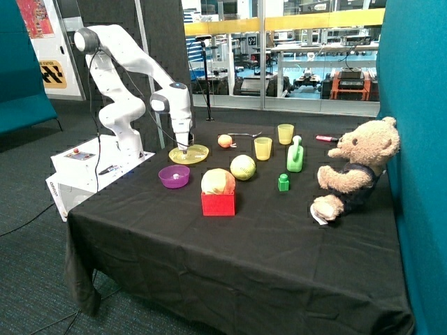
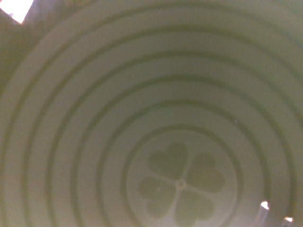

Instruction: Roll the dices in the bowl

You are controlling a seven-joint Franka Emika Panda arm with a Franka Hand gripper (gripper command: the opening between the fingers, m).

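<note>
The small purple bowl (image 1: 174, 176) stands on the black tablecloth near the table's edge on the robot's side, just in front of the flat yellow plate (image 1: 201, 155). I cannot make out the dices in either view. My gripper (image 1: 183, 149) points straight down and is right at the plate's surface, behind the bowl and apart from it. The wrist view is filled by the plate (image 2: 71, 118), with its ringed grooves and a clover motif at the centre.
A red box (image 1: 218, 203) with a pale ball on top and a yellow-green ball (image 1: 243, 167) stand beside the bowl. Two yellow cups (image 1: 262, 148), a green bottle (image 1: 295, 157), a green block (image 1: 283, 182), a small orange fruit (image 1: 224, 141) and a teddy bear (image 1: 353, 171) stand further along.
</note>
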